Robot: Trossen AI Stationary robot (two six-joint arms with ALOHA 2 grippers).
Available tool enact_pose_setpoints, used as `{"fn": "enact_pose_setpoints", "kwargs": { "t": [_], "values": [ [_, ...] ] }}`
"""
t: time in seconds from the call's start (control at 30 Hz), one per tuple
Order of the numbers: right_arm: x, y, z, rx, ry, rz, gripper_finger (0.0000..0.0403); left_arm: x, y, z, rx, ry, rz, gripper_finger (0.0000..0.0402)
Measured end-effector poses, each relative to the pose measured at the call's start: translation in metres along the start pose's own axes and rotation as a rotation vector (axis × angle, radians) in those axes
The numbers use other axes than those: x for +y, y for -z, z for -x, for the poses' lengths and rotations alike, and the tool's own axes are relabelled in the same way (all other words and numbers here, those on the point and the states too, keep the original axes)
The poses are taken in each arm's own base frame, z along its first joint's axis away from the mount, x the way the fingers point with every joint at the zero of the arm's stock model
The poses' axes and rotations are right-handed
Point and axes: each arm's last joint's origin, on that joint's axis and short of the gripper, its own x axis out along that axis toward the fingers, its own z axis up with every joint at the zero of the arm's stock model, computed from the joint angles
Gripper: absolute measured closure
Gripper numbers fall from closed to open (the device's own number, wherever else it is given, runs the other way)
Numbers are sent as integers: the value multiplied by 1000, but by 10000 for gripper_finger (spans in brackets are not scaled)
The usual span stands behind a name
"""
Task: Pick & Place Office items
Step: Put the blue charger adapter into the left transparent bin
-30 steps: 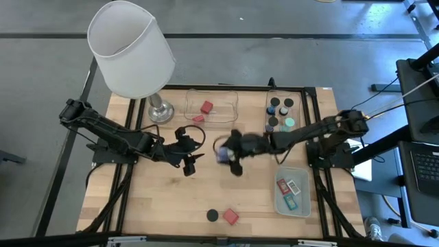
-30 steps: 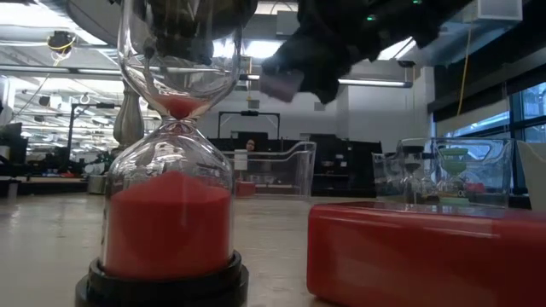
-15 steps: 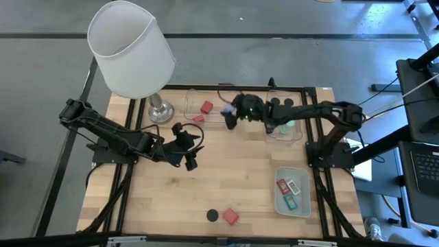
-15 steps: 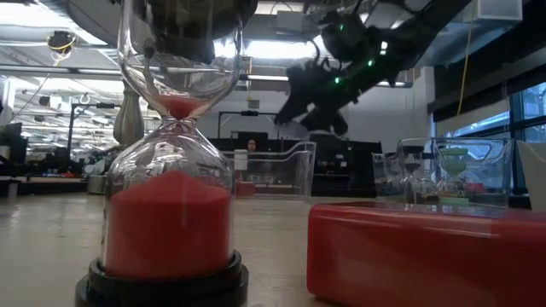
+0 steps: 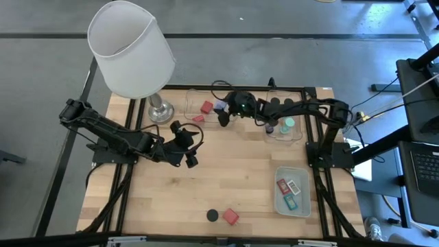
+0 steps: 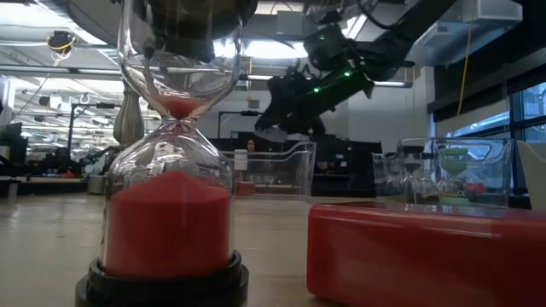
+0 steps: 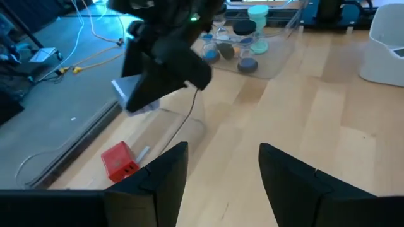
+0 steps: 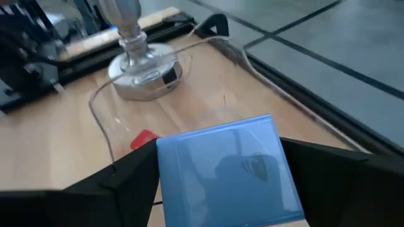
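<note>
My right gripper [image 5: 222, 114] is shut on a lavender-blue cube [image 8: 224, 170] and hovers over the right part of a clear tray [image 5: 192, 96] at the table's far edge. A red block [image 5: 206, 107] and a flat red piece [image 5: 198, 118] lie in that tray. The left wrist view also shows the cube [image 7: 134, 96], in the air above the tray. My left gripper [image 5: 191, 159] waits open at mid-table, left of centre, with nothing between its fingers [image 7: 167, 183]. Near the front edge stand an hourglass [image 6: 171, 170] with red sand and a red block [image 6: 418, 251]. My right gripper pinches the cube between its two fingers [image 8: 120, 183], one on each of two opposite side faces [image 8: 165, 176]. The fingers slant downward, coming from the table's right. The cube is lifted clear, above the clear tray.
A white-shaded lamp [image 5: 132, 48] stands at the far left, its metal base [image 5: 160, 110] beside the clear tray. A second clear tray [image 5: 282, 113] with several small hourglasses is at the far right. A pale-green tray [image 5: 291, 190] at the near right holds flat rectangles.
My right gripper has carried the cube from mid-table toward the far edge and the left, ending over the clear tray, still shut on it. My left gripper has stayed in place and turned its fingers a little.
</note>
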Motion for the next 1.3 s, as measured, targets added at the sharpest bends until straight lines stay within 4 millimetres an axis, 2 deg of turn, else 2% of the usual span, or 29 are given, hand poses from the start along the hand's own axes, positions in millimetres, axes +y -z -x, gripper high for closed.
{"fn": "enact_pose_setpoints", "kwargs": {
  "t": [0.27,0.53,0.93,1.3],
  "values": [
    [1,-13,-33,269,75,36,114,-1,0,0,10,27,-1,211],
    [-6,-11,-57,378,108,40,114,0,2,0,26,30,-15,211],
    [-6,-5,-60,408,82,116,113,1,5,0,47,23,-39,211],
    [2,-5,-59,399,2,435,112,1,5,0,47,23,-39,211]
  ]
}}
